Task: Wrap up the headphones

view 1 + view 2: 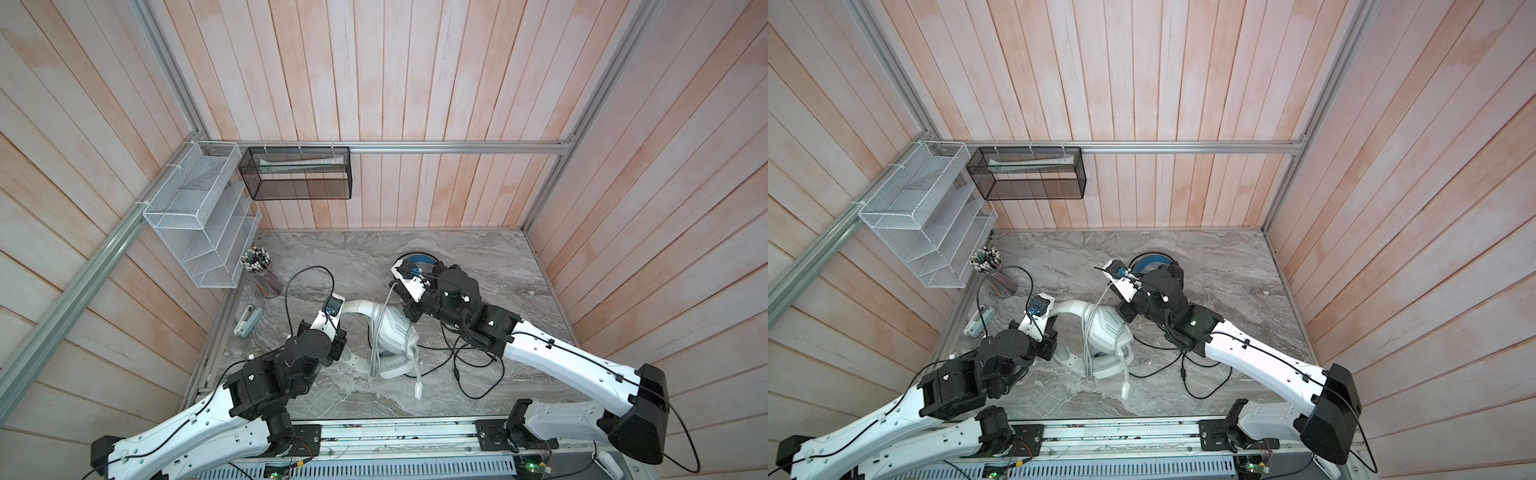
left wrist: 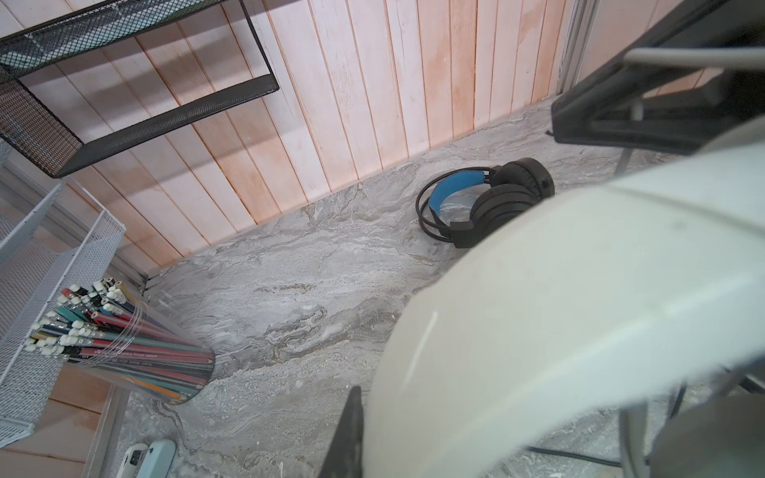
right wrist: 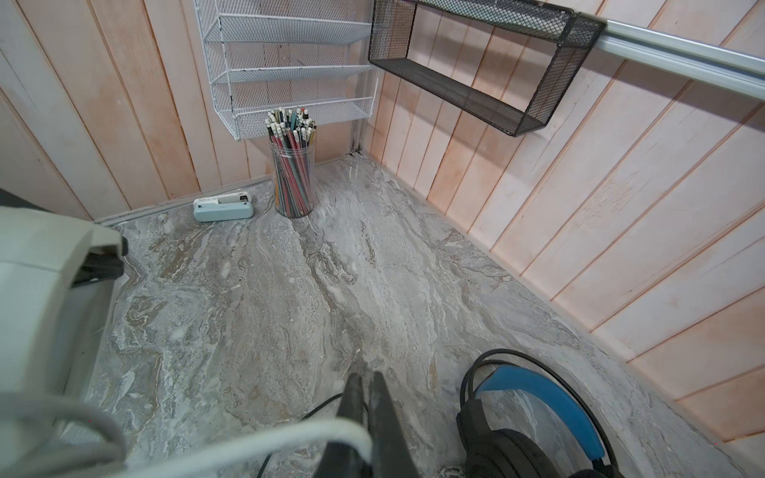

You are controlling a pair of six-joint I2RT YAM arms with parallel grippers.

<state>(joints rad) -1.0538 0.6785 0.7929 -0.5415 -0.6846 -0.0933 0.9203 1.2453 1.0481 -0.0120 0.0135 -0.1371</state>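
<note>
My left gripper [image 1: 343, 313] is clamped on the stiff, slick plastic headband of the white over-ear headset [image 1: 395, 332], mid-way across the grey marble table [image 1: 332, 257]. Solid anchor imo. Its floppy grey-white cable [image 3: 289, 434] is pinched tight in my right gripper [image 3: 366, 385]. The black blue-lined headset [image 2: 509, 194] sits further back.

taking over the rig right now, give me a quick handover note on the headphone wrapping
Left gripper: shut on the white headset, gripping its headband.
Right gripper: shut on the grey-white cable, pulled up from the headset.
Black headset: lies on the table near the back wall, with neither gripper on it. Its black cable sprawls loose under the right arm.
Done: several turns of grey-white cable lie across the white ear cups.
Left: finish and tidy the white wrap, then wrap the black cable.
</note>
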